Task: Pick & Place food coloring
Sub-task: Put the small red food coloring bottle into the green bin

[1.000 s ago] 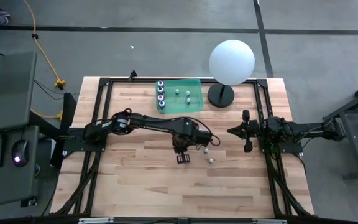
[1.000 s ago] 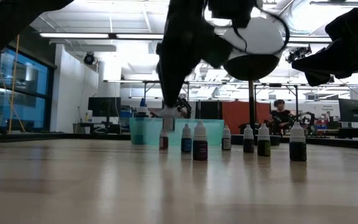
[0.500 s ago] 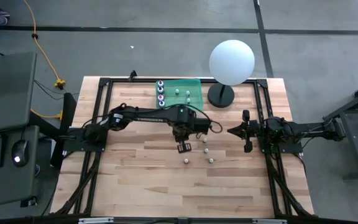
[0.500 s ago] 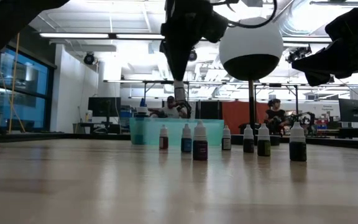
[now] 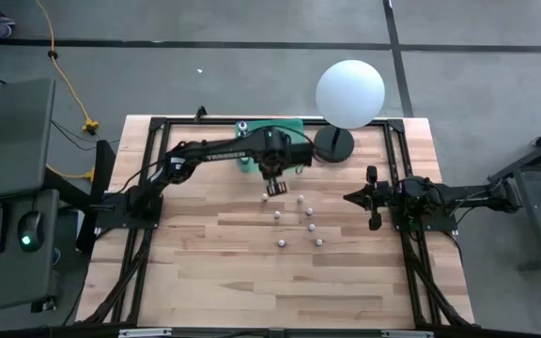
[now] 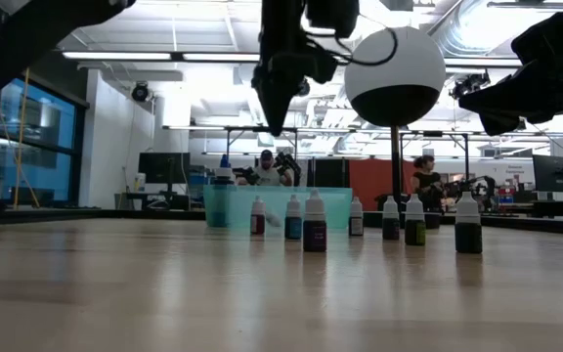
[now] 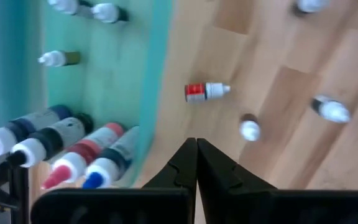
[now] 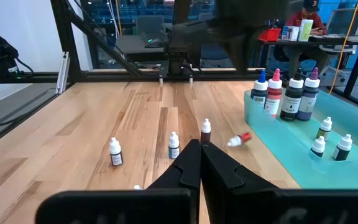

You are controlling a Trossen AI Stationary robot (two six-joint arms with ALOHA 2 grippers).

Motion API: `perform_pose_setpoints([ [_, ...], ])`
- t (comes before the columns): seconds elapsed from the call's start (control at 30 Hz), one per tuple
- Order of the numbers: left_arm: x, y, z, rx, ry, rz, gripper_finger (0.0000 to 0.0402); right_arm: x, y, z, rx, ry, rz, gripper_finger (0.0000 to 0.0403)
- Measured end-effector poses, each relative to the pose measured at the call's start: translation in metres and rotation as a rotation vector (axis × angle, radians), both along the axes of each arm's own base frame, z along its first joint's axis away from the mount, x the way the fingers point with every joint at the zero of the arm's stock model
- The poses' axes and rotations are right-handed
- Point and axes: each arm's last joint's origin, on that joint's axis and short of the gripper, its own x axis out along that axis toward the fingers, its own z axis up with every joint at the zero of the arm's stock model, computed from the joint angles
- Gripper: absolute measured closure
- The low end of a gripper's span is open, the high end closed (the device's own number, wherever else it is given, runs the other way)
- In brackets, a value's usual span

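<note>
STEP: between picks | LEFT: left gripper (image 7: 196,163) closed, empty, beside tray (image 5: 294,125) | NEXT: open over toppled red bottle (image 7: 206,92), 12 o'clock of fingertips | RIGHT: right gripper (image 8: 200,163) closed, parked.

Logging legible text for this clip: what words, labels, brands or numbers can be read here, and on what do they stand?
"TROSSEN": white lettering along the left arm in the high view, only just readable.
Food coloring bottles: labels show as colour patches, too blurred to read.
Teal tray: no text visible.
White sphere lamp: no text visible.
Room signs and screens behind the table: too small to read.
</note>
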Motion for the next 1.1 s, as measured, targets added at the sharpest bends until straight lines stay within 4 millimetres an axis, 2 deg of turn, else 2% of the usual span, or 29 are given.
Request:
perform_pose_setpoints([
  [0.17,-0.003,0.019,0.000,-0.025,-0.004,0.049,0.0397,0.000,0.000,0.000,0.000,0.000,0.001,0.0402],
  [0.3,-0.005,0.028,0.000,-0.064,-0.013,0.075,0.0400,0.000,0.000,0.000,0.000,0.000,0.000,0.0402],
  [0.53,0.005,0.022,0.000,-0.108,-0.115,0.057,0.0399,0.000,0.000,0.000,0.000,0.000,0.000,0.0402],
  [0.7,0.019,0.019,0.002,-0.332,-0.289,0.110,0.0399,0.000,0.000,0.000,0.000,0.000,0.001,0.0402],
  [0.9,0.035,0.018,-0.019,-0.490,-0.375,0.247,0.0399,0.000,0.000,0.000,0.000,0.000,0.001,0.0402],
  [1.03,0.036,0.016,-0.033,-0.540,-0.350,0.247,0.0399,0.000,0.000,0.000,0.000,0.000,0.000,0.0402],
  [1.1,0.036,0.017,-0.037,-0.534,-0.339,0.302,0.0399,0.000,0.000,0.000,0.000,0.000,0.001,0.0402],
])
